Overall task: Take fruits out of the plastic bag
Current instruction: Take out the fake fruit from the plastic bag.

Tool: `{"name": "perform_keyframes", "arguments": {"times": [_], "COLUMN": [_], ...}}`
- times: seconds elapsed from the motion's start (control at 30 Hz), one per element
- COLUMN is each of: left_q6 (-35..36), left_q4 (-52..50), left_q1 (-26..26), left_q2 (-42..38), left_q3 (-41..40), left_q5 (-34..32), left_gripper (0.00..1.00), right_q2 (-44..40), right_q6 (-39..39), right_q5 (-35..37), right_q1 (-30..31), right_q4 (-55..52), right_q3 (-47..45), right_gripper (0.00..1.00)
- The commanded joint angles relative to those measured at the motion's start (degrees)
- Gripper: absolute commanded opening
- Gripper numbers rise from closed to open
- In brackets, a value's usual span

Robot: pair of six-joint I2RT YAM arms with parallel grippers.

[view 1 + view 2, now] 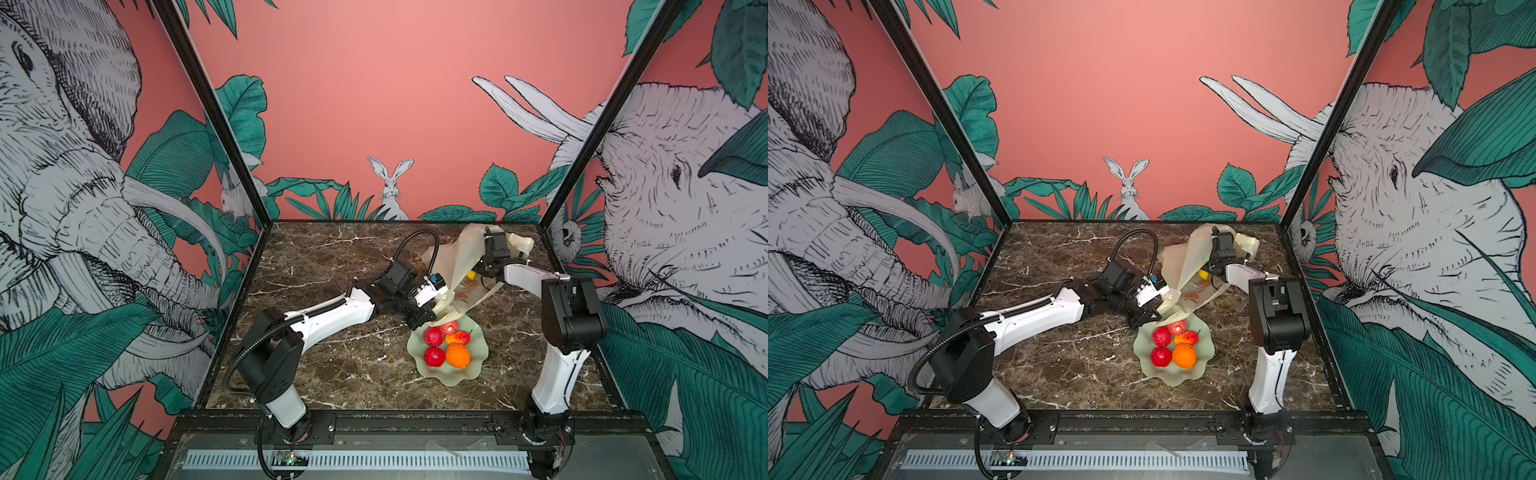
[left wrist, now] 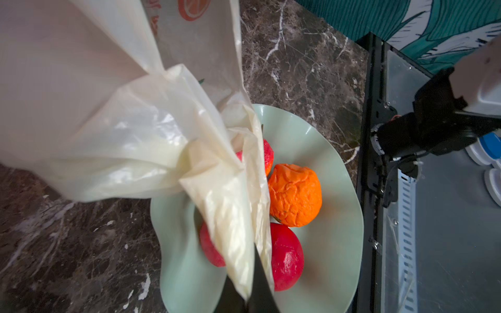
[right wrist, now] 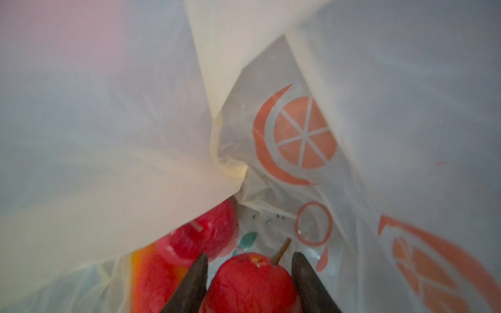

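Plastic bag raised, edge over green dish | left gripper clamped shut on bag film | right gripper inside bag, jaws snug on red stemmed fruit | withdraw straight, avoid snagging film

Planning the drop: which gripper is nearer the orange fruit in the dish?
Left. The left gripper pinches the plastic bag at the dish rim, near the orange fruit; the right gripper is farther back inside the bag, gripping a red fruit.

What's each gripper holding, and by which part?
Left gripper pinches the plastic bag by a bunched edge; right gripper grips a stemmed red fruit by its sides.
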Motion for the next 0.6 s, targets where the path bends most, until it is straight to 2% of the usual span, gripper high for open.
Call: {"name": "perform_keyframes", "arguments": {"times": [0.0, 0.57], "left_q6": [-3.8, -3.8], "left_q4": [4.4, 1.8], "left_q1": [-0.2, -0.2], "left_q2": [-2.5, -1.9], "left_q3": [-0.4, 4.0], "left_q5": [-3.2, -10.6], "left_gripper": [0.00, 0.00], "right_q2": [-3.7, -14.2], "right_q6": [1.8, 10.0], "right_q5": [-7.1, -27.9], "right_q1": [-0.3, -0.3], "right_q4": [-1.9, -9.2], "right_q3": [-1.6, -7.8], "right_gripper": [0.29, 0.32]}}
